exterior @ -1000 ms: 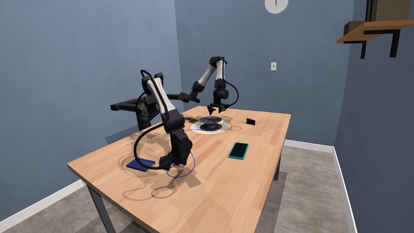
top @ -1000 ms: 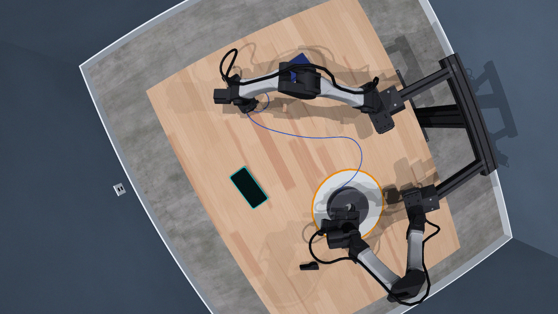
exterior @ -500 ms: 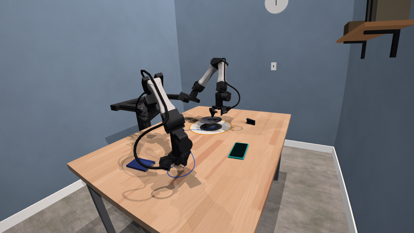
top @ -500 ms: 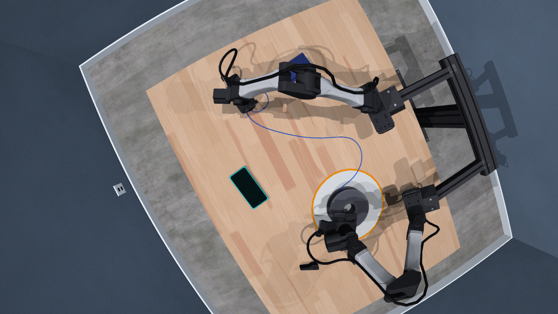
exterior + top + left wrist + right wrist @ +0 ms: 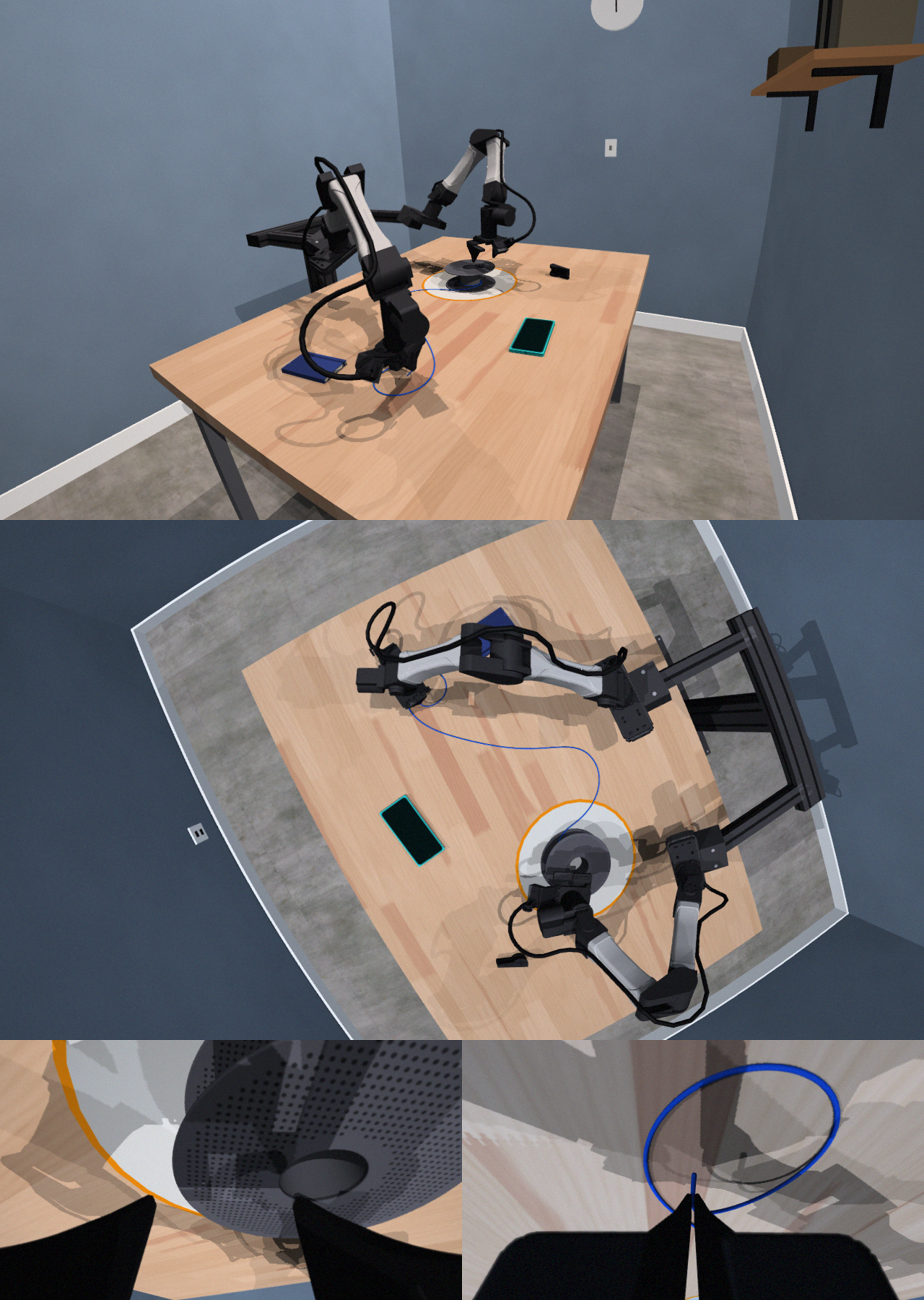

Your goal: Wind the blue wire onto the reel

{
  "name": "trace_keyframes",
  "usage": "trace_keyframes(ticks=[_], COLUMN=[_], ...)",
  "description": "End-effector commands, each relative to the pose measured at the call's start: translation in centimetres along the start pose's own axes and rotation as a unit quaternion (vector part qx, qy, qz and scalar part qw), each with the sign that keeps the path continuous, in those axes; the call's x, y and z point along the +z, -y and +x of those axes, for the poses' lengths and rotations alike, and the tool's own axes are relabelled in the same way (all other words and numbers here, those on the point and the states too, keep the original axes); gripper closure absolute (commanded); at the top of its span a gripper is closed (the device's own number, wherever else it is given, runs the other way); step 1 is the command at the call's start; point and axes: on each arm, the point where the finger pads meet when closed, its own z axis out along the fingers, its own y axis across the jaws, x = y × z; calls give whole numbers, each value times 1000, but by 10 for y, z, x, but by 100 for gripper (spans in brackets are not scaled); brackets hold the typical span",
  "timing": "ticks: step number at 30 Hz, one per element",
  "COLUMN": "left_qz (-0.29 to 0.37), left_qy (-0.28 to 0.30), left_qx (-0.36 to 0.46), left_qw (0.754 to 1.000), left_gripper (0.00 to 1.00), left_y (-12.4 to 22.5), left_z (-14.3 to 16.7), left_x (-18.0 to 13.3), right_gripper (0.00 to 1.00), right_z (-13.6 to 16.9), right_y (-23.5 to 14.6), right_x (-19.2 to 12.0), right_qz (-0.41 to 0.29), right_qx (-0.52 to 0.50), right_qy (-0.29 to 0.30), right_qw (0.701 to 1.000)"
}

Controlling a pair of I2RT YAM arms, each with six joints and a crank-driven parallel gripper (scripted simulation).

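Above the vertical-axis reel, left jaws gape empty; right jaws clamp blue wire.

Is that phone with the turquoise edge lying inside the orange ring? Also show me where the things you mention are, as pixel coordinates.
No, the phone (image 5: 412,830) (image 5: 533,336) lies on bare wood outside the ring (image 5: 519,847) (image 5: 470,300).

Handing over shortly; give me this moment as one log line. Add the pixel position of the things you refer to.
left gripper (image 5: 572,875) (image 5: 486,257) (image 5: 224,1197): open, above reel (image 5: 597,853) (image 5: 469,266) (image 5: 234,1213) | right gripper (image 5: 411,705) (image 5: 389,375) (image 5: 693,1195): shut on blue wire (image 5: 504,746) (image 5: 434,362) (image 5: 837,1112)

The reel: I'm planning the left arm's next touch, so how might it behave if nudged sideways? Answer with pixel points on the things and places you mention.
The reel (image 5: 597,846) (image 5: 460,266) (image 5: 379,1112) would probably slide or turn rather than roll, since it lies flat on a wide flange. Tipping seems unlikely under a low push. The blue wire (image 5: 598,778) (image 5: 434,362) (image 5: 837,1112) looks slack, so it likely wouldn't resist much.
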Motion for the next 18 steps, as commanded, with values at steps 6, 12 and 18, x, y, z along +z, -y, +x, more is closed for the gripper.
trace_keyframes(ticks=[6, 12, 18], left_qz=[-1, -2, -5], left_qy=[16, 16, 15], left_qx=[-4, 35, 270], left_qw=[1000, 999, 963], left_gripper=[3, 3, 3], left_y=[-2, 2, 25], left_z=[-11, -16, -34], left_x=[-19, -15, -10], right_gripper=[100, 100, 100], right_z=[-10, -11, -11], right_y=[-17, -18, -17], right_x=[-27, -29, -31], right_qz=[-27, -27, -27], right_qx=[3, 4, 3], right_qy=[17, 17, 17], right_qw=[999, 999, 999])
